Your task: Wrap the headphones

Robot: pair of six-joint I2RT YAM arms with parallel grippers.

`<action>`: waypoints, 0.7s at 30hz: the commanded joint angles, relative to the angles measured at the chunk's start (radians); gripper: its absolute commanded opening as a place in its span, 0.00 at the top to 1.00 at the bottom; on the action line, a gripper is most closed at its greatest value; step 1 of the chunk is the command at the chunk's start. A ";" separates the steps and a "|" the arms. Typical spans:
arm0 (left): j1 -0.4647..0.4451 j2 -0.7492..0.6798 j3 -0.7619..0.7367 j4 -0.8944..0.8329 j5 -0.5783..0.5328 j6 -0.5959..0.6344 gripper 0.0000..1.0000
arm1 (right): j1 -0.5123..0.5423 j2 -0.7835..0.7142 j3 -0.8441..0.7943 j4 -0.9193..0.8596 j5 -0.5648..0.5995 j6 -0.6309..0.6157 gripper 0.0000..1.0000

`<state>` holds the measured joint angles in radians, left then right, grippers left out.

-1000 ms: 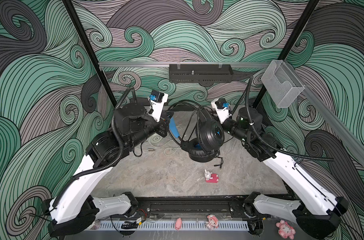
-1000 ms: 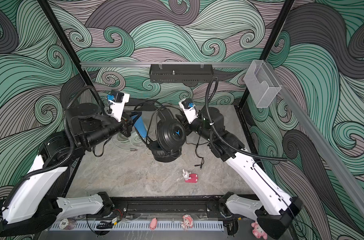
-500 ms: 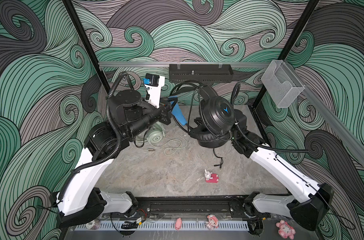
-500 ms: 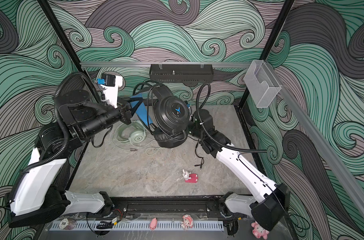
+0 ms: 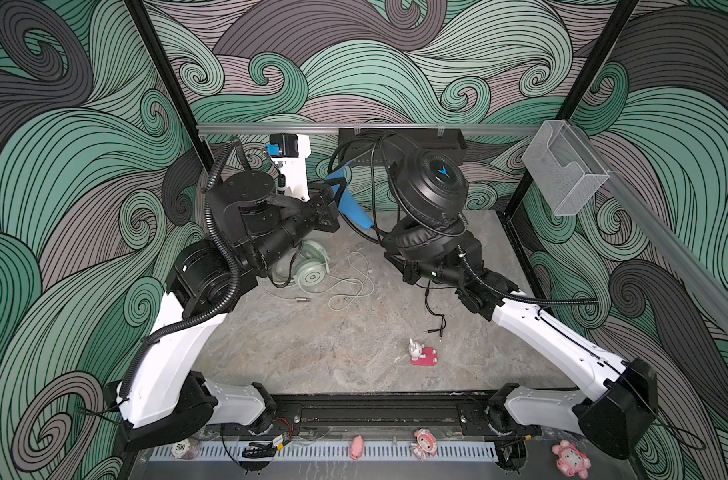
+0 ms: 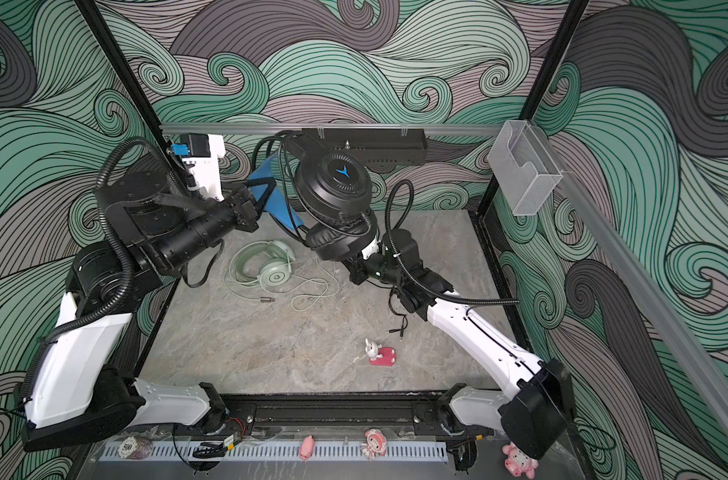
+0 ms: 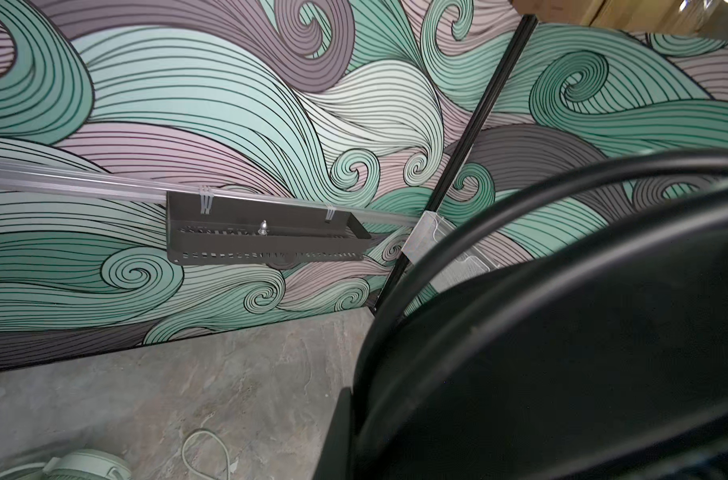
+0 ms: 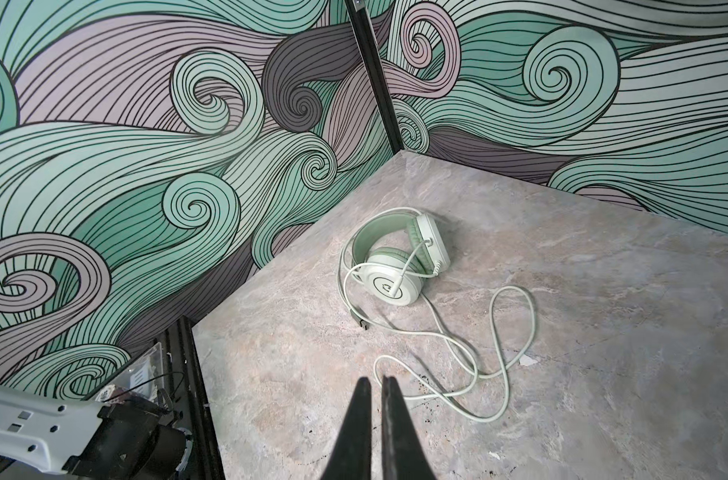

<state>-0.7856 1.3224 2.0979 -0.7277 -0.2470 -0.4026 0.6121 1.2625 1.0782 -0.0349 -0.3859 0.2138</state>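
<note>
The black headphones (image 5: 429, 187) hang in the air at the back middle, one ear cup above the other (image 6: 340, 240). My left gripper (image 5: 338, 194) is shut on their blue inner headband (image 6: 277, 199). Their black cable (image 5: 431, 305) loops over the cups and trails down to the table. In the left wrist view the black headset (image 7: 582, 353) fills the frame's side. My right gripper (image 8: 377, 380) sits low under the lower cup, shut, with nothing between its fingers. The mint-green headphones (image 5: 310, 268) (image 8: 395, 266) lie on the table at the back left, whitish cable (image 8: 499, 353) loose beside them.
A white figurine on a red base (image 5: 422, 353) stands front of centre. A black tray (image 5: 399, 141) hangs on the back rail. A clear plastic box (image 5: 562, 174) is fixed at the right wall. Several small toys (image 5: 422, 444) line the front rail.
The left arm has lifted the black headphones higher and toward the back wall. The right arm has swung from beside the ear cups to underneath them, and its jaws have shut.
</note>
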 commanded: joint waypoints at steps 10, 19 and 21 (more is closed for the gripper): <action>0.034 -0.084 -0.091 0.260 -0.160 -0.194 1.00 | -0.002 -0.013 -0.008 -0.080 -0.037 -0.058 1.00; 0.085 -0.040 -0.097 0.305 -0.177 -0.348 1.00 | 0.112 0.016 0.064 -0.267 0.214 -0.174 1.00; 0.096 -0.020 -0.087 0.308 -0.167 -0.378 1.00 | 0.132 0.024 0.079 -0.284 0.249 -0.183 1.00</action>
<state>-0.7116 1.2953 1.9652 -0.6083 -0.3927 -0.6384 0.7216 1.2644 1.1339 -0.2054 -0.2539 0.0780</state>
